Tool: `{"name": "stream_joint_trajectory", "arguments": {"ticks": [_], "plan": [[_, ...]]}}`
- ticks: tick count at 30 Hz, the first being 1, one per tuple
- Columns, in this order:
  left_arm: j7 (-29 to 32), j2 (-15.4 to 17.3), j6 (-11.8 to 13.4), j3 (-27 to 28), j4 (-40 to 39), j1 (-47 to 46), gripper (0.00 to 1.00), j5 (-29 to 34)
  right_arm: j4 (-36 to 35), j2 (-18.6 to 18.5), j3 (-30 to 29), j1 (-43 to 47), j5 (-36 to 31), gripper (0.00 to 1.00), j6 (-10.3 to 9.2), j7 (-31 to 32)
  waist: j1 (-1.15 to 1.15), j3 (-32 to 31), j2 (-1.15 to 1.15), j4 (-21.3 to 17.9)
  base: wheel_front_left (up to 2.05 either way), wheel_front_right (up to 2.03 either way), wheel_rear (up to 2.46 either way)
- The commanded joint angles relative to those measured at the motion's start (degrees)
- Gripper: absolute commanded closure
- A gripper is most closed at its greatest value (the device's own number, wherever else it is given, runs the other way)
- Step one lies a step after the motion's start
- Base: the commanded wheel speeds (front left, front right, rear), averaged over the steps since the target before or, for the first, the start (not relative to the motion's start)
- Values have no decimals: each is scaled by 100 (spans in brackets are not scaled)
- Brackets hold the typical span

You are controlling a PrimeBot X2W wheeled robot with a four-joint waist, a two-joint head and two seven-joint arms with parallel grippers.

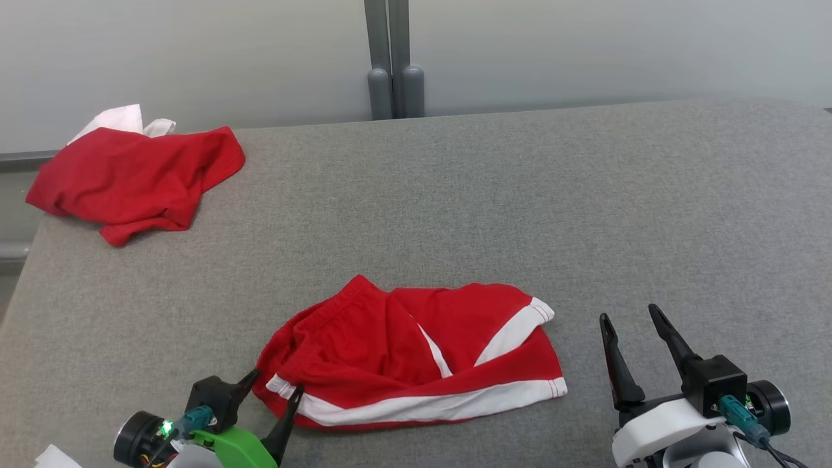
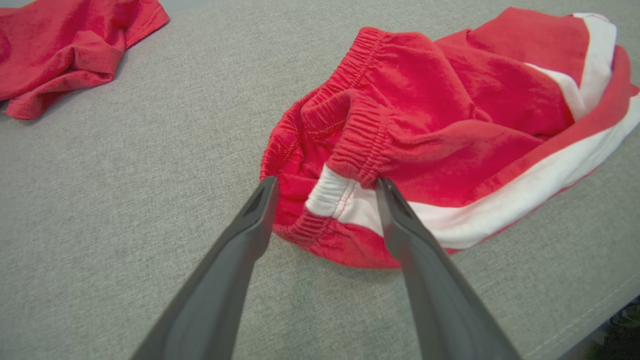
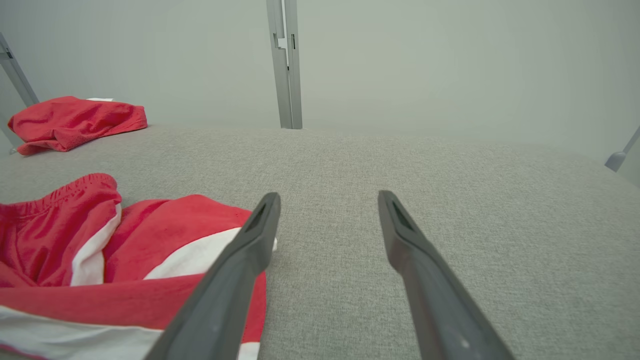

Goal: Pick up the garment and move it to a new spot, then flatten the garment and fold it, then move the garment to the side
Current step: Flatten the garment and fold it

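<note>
Red garment (image 1: 403, 354), partly folded under itself, lies at left pincer (image 1: 278, 381).

The shorts (image 1: 416, 354) sit on the table (image 1: 585, 214), near edge, about middle. At their 10 o'clock, well apart, lies the second garment (image 1: 136, 179). At 8, touching them, the left gripper (image 1: 277, 381); at 3, apart, the right gripper (image 1: 629, 312).

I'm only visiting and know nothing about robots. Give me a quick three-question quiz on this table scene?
1. True or false: the right gripper is shut on the red shorts.
2. The left gripper's open fingers straddle which part of the shorts? A the elastic waistband end; B a leg hem; C nothing.
3. How many red garments lie on the grey table?
Key: 1 false, it is open, beside them. 2 A. 3 two; the second garment lies at the far left.
</note>
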Motion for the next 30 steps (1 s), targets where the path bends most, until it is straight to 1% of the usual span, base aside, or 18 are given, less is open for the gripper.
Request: {"name": "stream_joint_trajectory", "arguments": {"ticks": [1,4,5,6,8,10,14,15,17,19,24,30], "plan": [[19,56,-17,-64,11,-107,1,-70,21,-13,-1,1,-33,0,-2,-17,0,12,0,-16,0,0,0],[47,119,-22,-264,46,-189,24,-239,46,-19,14,-9,-33,0,-2,-17,0,34,0,-37,0,0,0],[52,138,-22,-300,63,-217,45,-267,49,-24,16,-11,-32,0,-2,-17,0,41,0,-42,0,0,0],[70,152,-22,-340,90,-240,56,-293,54,-30,22,-13,-30,0,-2,-17,0,51,0,-50,0,0,0],[102,171,-23,-388,138,-284,69,-402,61,-46,22,-11,-32,0,-2,-17,0,69,0,-66,0,0,0],[126,219,-24,-408,178,-281,73,-487,76,-76,18,27,-44,0,-2,-17,0,84,0,-74,0,0,0],[157,289,-24,-477,191,-270,69,-617,127,-160,31,112,-39,0,-2,-17,0,119,0,-72,0,0,0],[164,299,-25,-489,192,-271,72,-620,133,-180,29,128,-35,0,-2,-17,0,127,0,-69,0,0,0],[157,317,-25,-514,192,-284,82,-663,168,-207,34,173,-35,0,-2,-17,0,138,0,-64,0,0,0],[79,301,-24,-511,172,-304,100,-688,231,-258,78,225,-15,0,-2,-17,0,153,0,-57,0,0,0],[-229,235,117,-345,104,-290,100,-791,442,-468,341,426,144,0,-2,-17,0,204,0,-42,0,0,0],[-516,131,305,-141,22,-92,100,-970,635,-545,861,400,416,0,-2,-17,0,252,0,-66,0,0,0]]}}
